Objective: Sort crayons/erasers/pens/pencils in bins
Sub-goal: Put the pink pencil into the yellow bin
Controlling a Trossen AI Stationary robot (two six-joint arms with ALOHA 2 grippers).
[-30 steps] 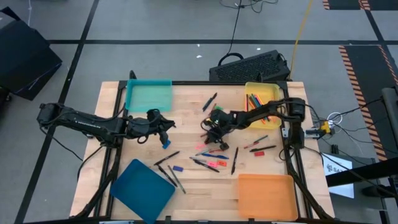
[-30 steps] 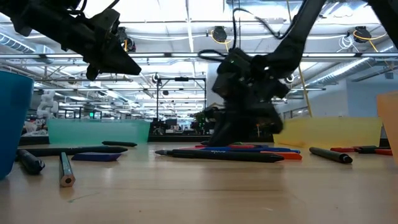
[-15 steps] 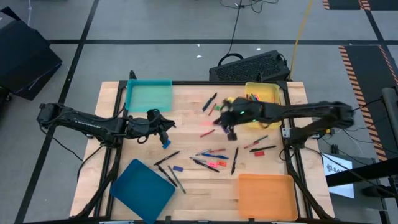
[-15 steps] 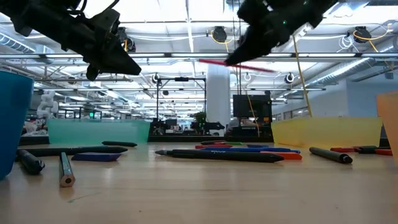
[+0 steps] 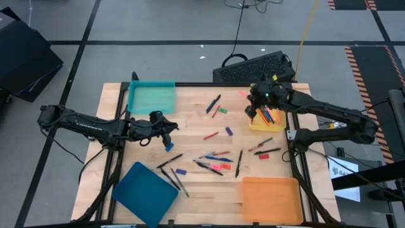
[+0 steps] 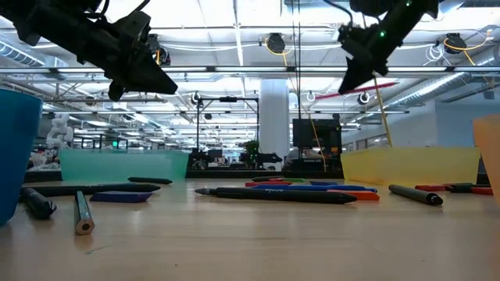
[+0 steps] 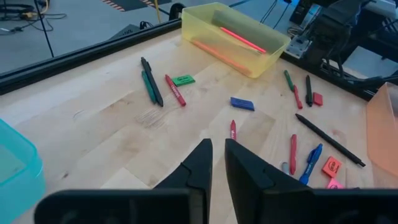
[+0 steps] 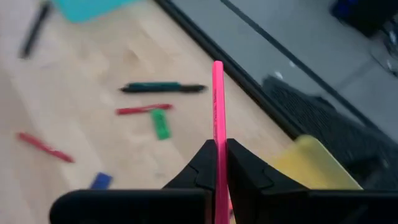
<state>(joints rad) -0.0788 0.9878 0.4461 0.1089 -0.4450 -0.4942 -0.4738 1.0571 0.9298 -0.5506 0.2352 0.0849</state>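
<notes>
Since half a second earlier, the right gripper (image 5: 254, 107) had swung from the table's middle out toward one o'clock, carrying a pink pencil (image 8: 217, 118) pinched tight between its fingers, and hung over the near-centre edge of the yellow bin (image 5: 276, 124), which already held several pencils. Nearest the low camera lay a long pencil, end-on, and dark pens (image 6: 273, 194), with the loose scatter of crayons, erasers and pens at the table's centre. At nine o'clock the left gripper (image 5: 168, 130) waited raised, its fingers nearly closed on nothing; the teal bin (image 5: 151, 98) sat at eleven, the dark blue bin (image 5: 143, 192) at seven, the orange bin (image 5: 271, 199) at five. The risk, as I judged it, was that the long pencil, held near one end, could tip across the yellow rim on release and roll back onto the table. No brand or writing could be read.
</notes>
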